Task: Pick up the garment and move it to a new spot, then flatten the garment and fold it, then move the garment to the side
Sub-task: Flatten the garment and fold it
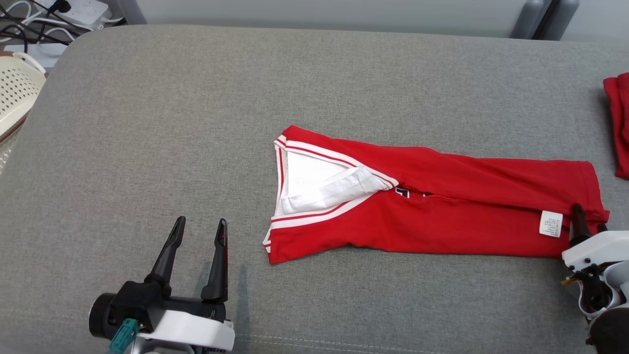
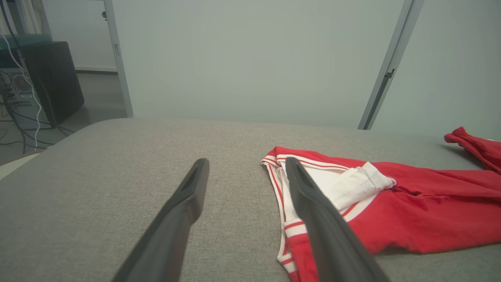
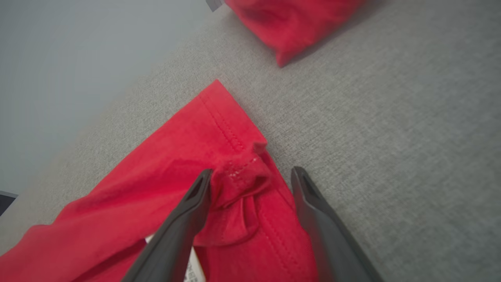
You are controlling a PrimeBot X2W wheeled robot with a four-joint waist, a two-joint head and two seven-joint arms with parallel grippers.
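Far to the left of the garment, off the rounded corner of the grey cushion, stands a cream perforated basket. Only part of its wall and rim shows, and I cannot tell what is in it. Cables lie on the floor beyond it.

The left gripper hovers left of the garment's collar end, near the cushion's front seam. Its two dark fingers are spread wide with bare grey fabric between them, and it holds nothing. From the left wrist view, the left gripper has one finger crossing in front of the striped collar.

The garment is a red shirt with white-striped V-neck trim. It lies on the cushion as a long folded band, with the collar at the left and the hem at the right. A white label sits on it near the hem. Open cushion stretches wide to its left and behind it up to the far edge, and a narrower strip runs along its front.

The right gripper is at the hem's near corner. Its jaws stand wide apart, astride a bunched fold of red cloth that rests against one finger, and they are not clamped on it.

Right of the hem, across a gap of bare cushion, lies a second red cloth at the cushion's right edge.
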